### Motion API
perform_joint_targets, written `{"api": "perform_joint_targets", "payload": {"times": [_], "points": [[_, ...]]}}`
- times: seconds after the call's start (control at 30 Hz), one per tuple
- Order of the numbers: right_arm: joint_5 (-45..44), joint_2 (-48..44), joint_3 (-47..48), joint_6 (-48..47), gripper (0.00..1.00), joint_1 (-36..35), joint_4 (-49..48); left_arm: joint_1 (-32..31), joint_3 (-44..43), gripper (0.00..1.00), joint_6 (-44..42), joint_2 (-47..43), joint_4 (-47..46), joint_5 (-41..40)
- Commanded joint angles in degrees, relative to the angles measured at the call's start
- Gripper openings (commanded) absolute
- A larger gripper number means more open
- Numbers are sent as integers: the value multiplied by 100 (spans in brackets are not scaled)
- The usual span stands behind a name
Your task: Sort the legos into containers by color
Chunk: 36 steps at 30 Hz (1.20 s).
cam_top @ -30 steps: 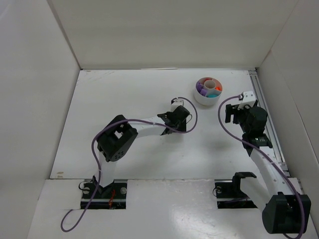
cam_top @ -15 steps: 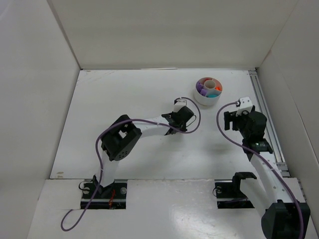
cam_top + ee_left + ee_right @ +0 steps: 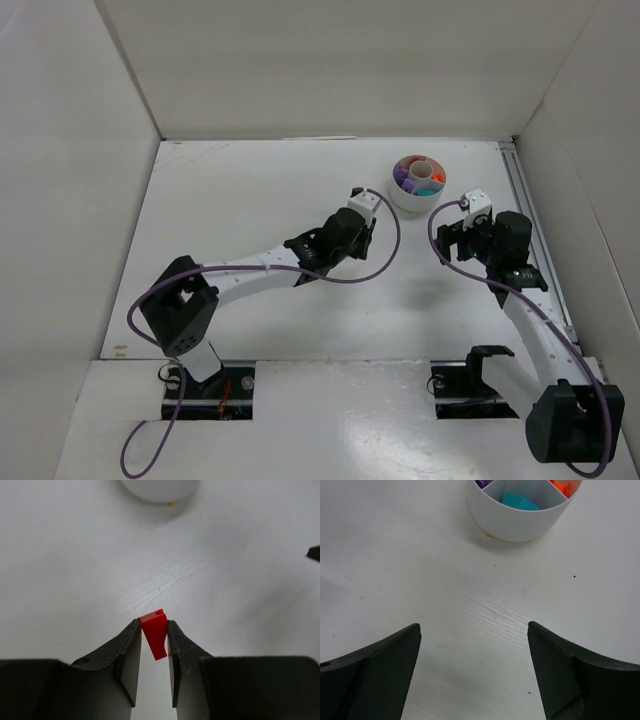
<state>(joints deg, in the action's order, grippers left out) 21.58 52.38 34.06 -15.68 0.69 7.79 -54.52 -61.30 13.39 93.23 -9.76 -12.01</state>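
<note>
A small red lego (image 3: 155,630) is pinched between my left gripper's (image 3: 153,623) fingertips, above the bare table. In the top view the left gripper (image 3: 366,222) hangs just short of the round white tub (image 3: 400,200), to its lower left. The tub's containers hold purple (image 3: 405,177), teal (image 3: 427,189) and orange (image 3: 438,178) legos. My right gripper (image 3: 473,625) is open and holds nothing. It points at the tub wall (image 3: 512,522), where a teal piece (image 3: 520,501) shows inside. In the top view the right gripper (image 3: 455,232) is to the tub's lower right.
A tiny yellowish speck (image 3: 489,534) lies against the foot of the tub. White walls close the table in at the back and sides, and a metal rail (image 3: 530,230) runs along the right edge. Purple cables loop from both wrists.
The left jaws have closed on the red lego. The left arm's elbow has swung back to the left as the arm stretched out. The right gripper has shifted slightly left towards the tub.
</note>
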Motion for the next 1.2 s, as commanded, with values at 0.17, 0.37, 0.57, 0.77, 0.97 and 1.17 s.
{"api": "perform_joint_targets", "payload": {"times": [0.17,0.37,0.57,0.77,0.97,1.17], "points": [[-1331,-527,583,-102,94,37,785,495,-1531,0,-644,379,-167,469],[350,-397,716,-802,89,89,-109,662,-2228,0,-742,661,-61,1621],[2763,-307,417,-1077,84,-270,-1798,768,-2405,1,691,407,-68,2930],[2351,-764,417,-1587,84,-1158,-1799,768,-1413,1,1965,-322,-1561,3740],[2298,-1063,250,-1771,86,-1334,-1799,768,-1033,4,2071,-525,-2118,4346],[2290,-1238,197,-1894,86,-1764,-1966,768,-876,4,2273,-525,-2548,4884]]}}
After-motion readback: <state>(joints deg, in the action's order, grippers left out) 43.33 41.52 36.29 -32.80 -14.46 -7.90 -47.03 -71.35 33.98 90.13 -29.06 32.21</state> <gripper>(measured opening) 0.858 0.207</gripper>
